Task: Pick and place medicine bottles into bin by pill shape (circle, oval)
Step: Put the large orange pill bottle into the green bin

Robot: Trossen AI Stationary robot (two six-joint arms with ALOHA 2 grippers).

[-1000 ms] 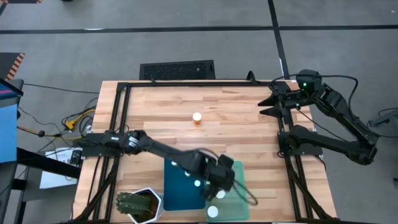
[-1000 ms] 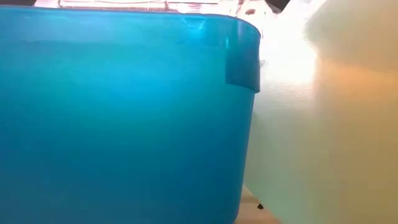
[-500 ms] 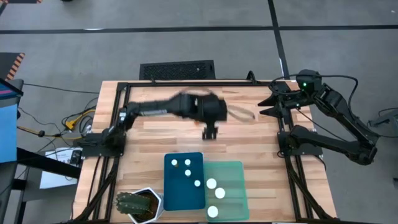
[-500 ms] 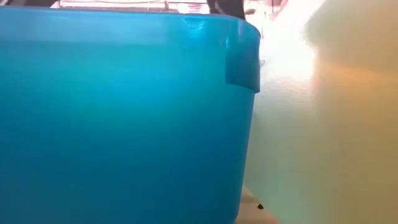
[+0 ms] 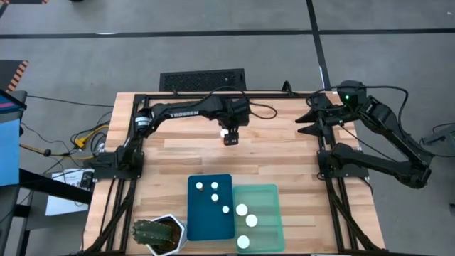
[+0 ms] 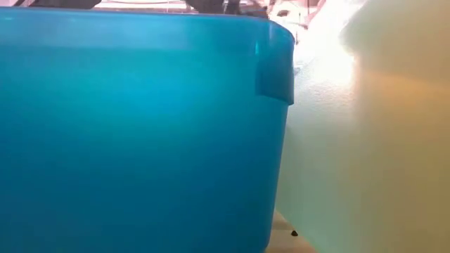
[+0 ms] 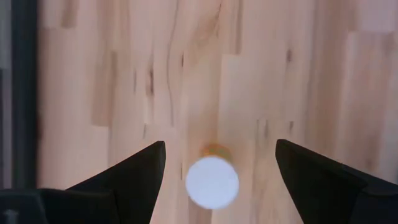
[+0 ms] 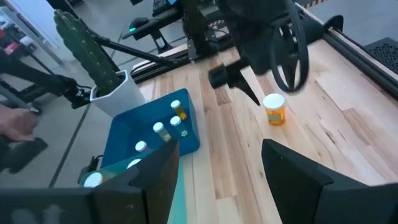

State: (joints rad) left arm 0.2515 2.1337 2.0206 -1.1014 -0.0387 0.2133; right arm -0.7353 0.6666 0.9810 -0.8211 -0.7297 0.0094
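Observation:
One orange bottle with a white cap point(image 7: 212, 180) stands upright on the wood at the table's far middle; it also shows in the right wrist view point(image 8: 274, 109). My left gripper point(image 5: 229, 136) hangs over it, pointing down and open, with a finger on either side of the cap point(image 7: 221, 144) and a gap to each. Several capped bottles stand in the dark blue tray point(image 5: 202, 222) and three in the mint green tray point(image 5: 267, 205) at the near edge. My right gripper point(image 5: 301, 122) waits open at the far right.
A spiky green plant in a white pot point(image 5: 157, 235) stands at the near left, beside the blue tray. Black frame rails point(image 5: 135, 135) run along the table's sides. In the low view the blue tray's wall point(image 6: 140, 126) and the green tray's wall point(image 6: 365, 140) fill the picture.
My left gripper has moved from over the green tray at the near edge and swung toward the table's far edge. It now stands over the lone bottle. A white cap now shows in the green tray where the gripper was.

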